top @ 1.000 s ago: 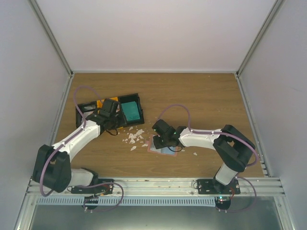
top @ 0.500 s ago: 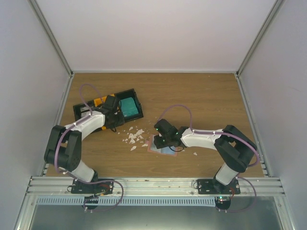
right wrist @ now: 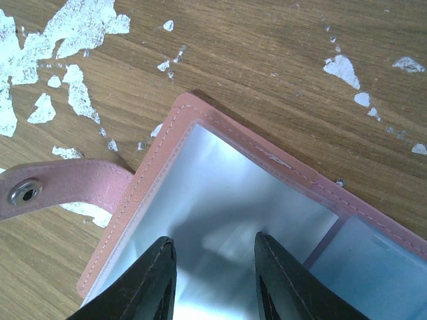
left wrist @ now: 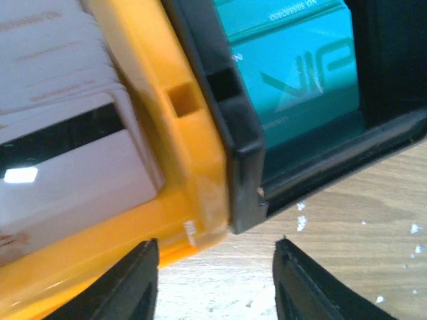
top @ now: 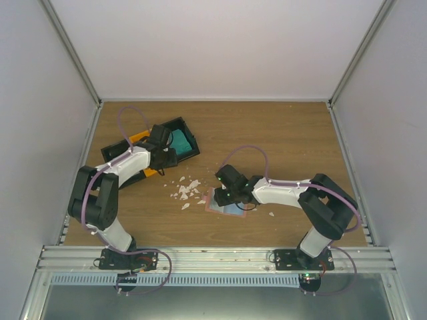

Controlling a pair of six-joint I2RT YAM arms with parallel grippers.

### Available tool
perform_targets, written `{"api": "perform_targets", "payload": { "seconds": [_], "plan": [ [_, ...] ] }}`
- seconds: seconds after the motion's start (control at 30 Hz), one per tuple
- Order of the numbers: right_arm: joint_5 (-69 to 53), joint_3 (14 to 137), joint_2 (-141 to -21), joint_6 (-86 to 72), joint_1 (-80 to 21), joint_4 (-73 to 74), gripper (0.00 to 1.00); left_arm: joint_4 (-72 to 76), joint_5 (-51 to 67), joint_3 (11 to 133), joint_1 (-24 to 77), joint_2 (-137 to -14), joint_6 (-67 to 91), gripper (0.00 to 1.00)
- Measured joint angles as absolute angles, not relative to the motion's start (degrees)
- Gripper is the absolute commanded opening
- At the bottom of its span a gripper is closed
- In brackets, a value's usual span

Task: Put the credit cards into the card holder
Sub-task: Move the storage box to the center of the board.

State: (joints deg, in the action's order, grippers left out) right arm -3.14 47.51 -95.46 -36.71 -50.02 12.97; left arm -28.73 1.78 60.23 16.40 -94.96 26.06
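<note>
Placement first. The card holder (right wrist: 253,141) lies open on the table (top: 287,133), a little toward five o'clock from the centre, its clear sleeves facing up and its snap strap (right wrist: 73,183) flung out to nine o'clock. A scatter of white scraps (top: 187,190) sits just beside it at ten o'clock.

The credit cards (left wrist: 293,73) are not yet in it. They lie in the black-and-orange tray (left wrist: 167,133) at ten o'clock on the table, well apart from the holder. A teal stack fills the black compartment, and a white stack (left wrist: 60,153) with a dark stripe fills the orange one.

I judge the arms are sharing the work. The right gripper (right wrist: 212,273) is down over the holder, most likely to pin it flat and keep a sleeve reachable. The left gripper (left wrist: 215,283) is at the tray to fetch a card.

Right claw: the jaws stand moderately apart, both tips over the clear sleeve near the holder's left edge, with nothing between them. They look to be resting on the plastic, though I cannot confirm contact.

Left claw: the jaws are apart to a middling width and hold nothing, with bare wood showing between the tips. It hangs just off the tray's near corner where the two compartments meet, touching no card.

By my reading the task is at the pick-up step, and the thin cards lying flat in their stacks will be awkward to lift.
</note>
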Motion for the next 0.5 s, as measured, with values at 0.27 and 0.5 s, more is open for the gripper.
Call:
{"api": "perform_targets", "payload": {
  "seconds": [0.27, 0.5],
  "plan": [
    [-3.7, 47.3, -95.6, -36.7, -49.8, 12.6, 0.34, -29.4, -7.6, 59.8, 16.4, -93.1, 26.5, 0.74],
    [-3.8, 47.3, -95.7, -36.7, -49.7, 12.5, 0.34, -28.6, -7.4, 59.9, 16.4, -95.5, 25.4, 0.71]
  ]
}}
